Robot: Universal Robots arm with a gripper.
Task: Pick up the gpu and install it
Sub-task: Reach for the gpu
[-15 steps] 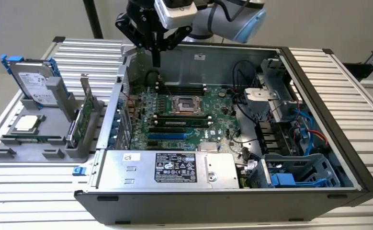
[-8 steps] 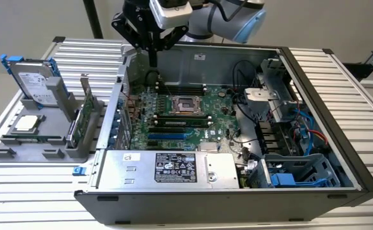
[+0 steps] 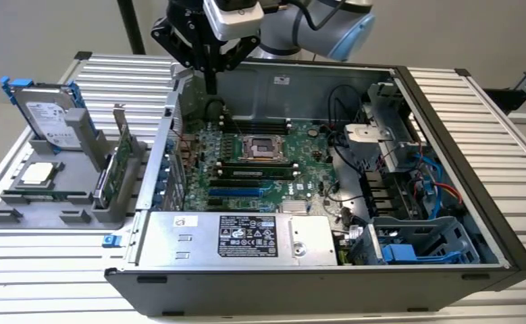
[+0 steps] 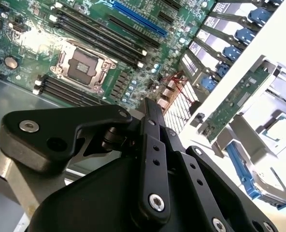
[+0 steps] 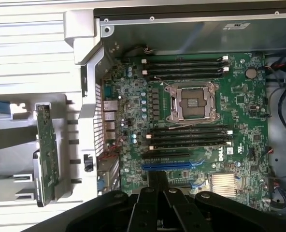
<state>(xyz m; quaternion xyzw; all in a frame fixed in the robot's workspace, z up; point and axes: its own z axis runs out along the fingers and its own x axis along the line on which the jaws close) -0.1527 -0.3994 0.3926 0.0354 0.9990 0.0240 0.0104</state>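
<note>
The gpu (image 3: 117, 162) stands on edge in a grey holder (image 3: 28, 201) on the table, to the exterior view's left of the open computer case (image 3: 443, 169). In both wrist views it appears as a narrow green board (image 5: 47, 154) (image 4: 235, 104). My gripper (image 3: 211, 89) hangs over the far edge of the motherboard (image 3: 244, 158) inside the case, well apart from the gpu. Its black fingers (image 4: 151, 113) are pressed together with nothing between them; in the first wrist view the gripper (image 5: 157, 178) points over the blue slot (image 5: 174, 166).
A silver hard drive (image 3: 51, 115) with a blue frame and a processor (image 3: 39, 174) also sit in the holder. The case holds a power supply (image 3: 235, 236), cables (image 3: 434, 175) and a drive cage (image 3: 421, 239). The case's back wall (image 3: 168, 135) stands between gripper and holder.
</note>
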